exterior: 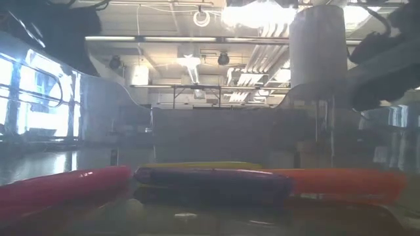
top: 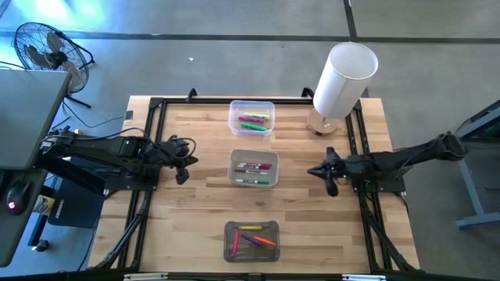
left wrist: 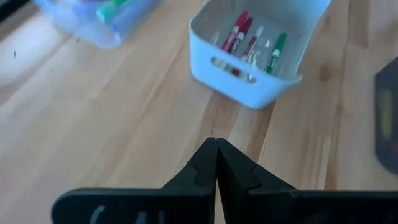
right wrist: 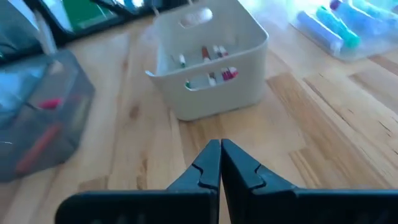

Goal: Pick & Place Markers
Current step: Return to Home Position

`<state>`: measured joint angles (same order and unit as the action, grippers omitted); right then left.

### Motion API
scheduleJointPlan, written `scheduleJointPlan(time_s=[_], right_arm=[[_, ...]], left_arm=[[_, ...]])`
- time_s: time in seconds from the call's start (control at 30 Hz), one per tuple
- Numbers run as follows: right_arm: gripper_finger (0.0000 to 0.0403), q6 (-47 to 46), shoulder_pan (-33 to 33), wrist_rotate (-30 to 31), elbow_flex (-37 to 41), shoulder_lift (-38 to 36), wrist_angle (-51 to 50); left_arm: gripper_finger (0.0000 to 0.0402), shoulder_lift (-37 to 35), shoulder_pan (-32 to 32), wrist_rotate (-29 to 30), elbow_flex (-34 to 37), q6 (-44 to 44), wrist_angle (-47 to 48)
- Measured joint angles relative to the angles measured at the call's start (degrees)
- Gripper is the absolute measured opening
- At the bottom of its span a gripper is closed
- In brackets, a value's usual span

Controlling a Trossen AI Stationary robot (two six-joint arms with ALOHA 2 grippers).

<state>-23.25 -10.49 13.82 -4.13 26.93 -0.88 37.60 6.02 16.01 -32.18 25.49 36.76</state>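
Markers (top: 252, 166) lie in bins (top: 231, 168) midway between the left claw (top: 184, 165) and right claw (top: 326, 173), both pinched together, empty.

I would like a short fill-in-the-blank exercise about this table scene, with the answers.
The number of bins holding markers is ___. The left gripper and the right gripper are both ___, holding nothing. The white cylinder stands on the ___ arm's side.
Missing words: three; shut; right.
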Motion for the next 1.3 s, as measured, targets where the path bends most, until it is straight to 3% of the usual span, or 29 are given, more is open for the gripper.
scheduleJointPlan(time_s=[0.13, 0.6, 0.97, 1.3], right_arm=[[0.0, 1.67, 0.54, -1.87, 3.53, -8.07, 3.91], [0.0, 12.46, 2.79, -3.93, 3.27, -26.84, 3.12], [0.0, 9.86, 2.92, -5.64, 2.7, -26.44, 1.0], [0.0, 8.75, 2.92, -4.58, 2.72, -26.06, 1.49]], left_arm=[[0.0, -0.02, -0.02, 0.65, 0.0, -2.55, -4.85], [0.0, 1.67, -0.02, -1.27, 2.41, -8.73, -17.1], [0.0, -7.07, 0.0, -5.65, 17.22, -8.28, -33.0], [0.0, -22.61, 0.0, -6.53, 24.5, -12.06, -33.68]])
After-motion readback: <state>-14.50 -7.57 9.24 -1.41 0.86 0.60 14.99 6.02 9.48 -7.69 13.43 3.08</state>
